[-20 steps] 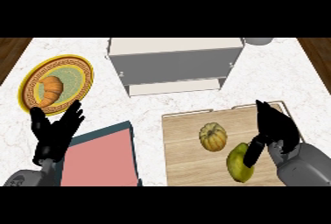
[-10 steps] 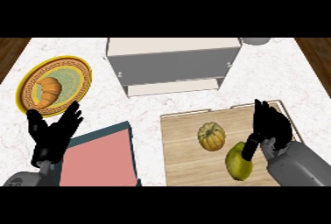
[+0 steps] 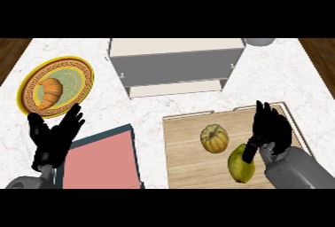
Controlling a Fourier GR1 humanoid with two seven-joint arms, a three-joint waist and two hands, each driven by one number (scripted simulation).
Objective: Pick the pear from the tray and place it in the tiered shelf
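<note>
The pear (image 3: 241,164) lies at the tray's (image 3: 189,170) near edge, beside the small pumpkin (image 3: 215,138). My right hand (image 3: 270,132), fingers straight, touches the pear's right side, gripping nothing. Risk: closing from this side may roll the pear into the pumpkin.

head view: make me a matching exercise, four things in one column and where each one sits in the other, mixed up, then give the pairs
Things:
1. pear
2. croissant
3. small pumpkin
4. tiered shelf

Places:
A. on the round plate at the left
B. at the back of the counter, in the middle
C. on the wooden tray, beside the right hand
D. in the middle of the wooden tray

Pairs: 1-C, 2-A, 3-D, 4-B
</note>
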